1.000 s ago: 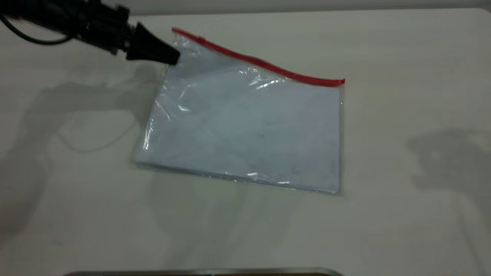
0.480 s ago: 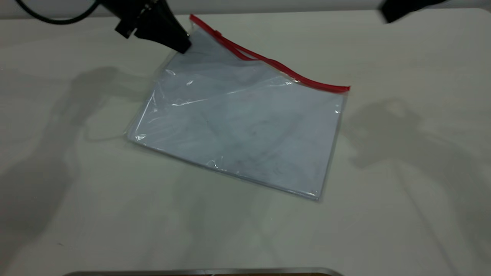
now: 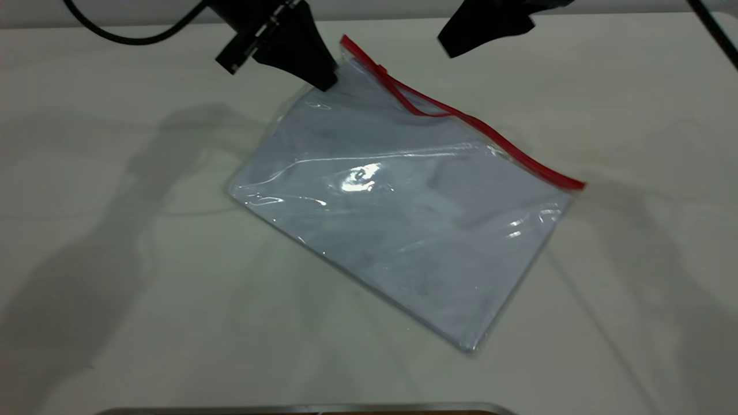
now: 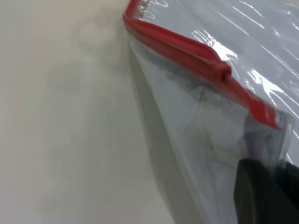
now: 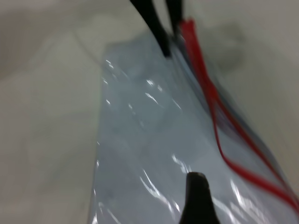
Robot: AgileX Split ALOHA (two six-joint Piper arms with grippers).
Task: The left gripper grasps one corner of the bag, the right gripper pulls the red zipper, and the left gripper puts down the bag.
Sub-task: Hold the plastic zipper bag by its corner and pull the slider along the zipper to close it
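At the table's far edge, left hand (image 3: pixel 323 80) pinches the bag (image 3: pixel 403 202) corner; right hand open and empty.

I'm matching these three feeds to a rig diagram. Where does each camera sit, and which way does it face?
Exterior view: outside the rig, above the table, facing both arms; shows the left gripper pinching the corner of the bag and the right gripper hovering apart.
Left wrist view: on the left arm, looking along the red zipper; two dark fingers show.
Right wrist view: on the right arm, looking over the bag; a fingertip shows.
Shared: all see the zipper and bag.
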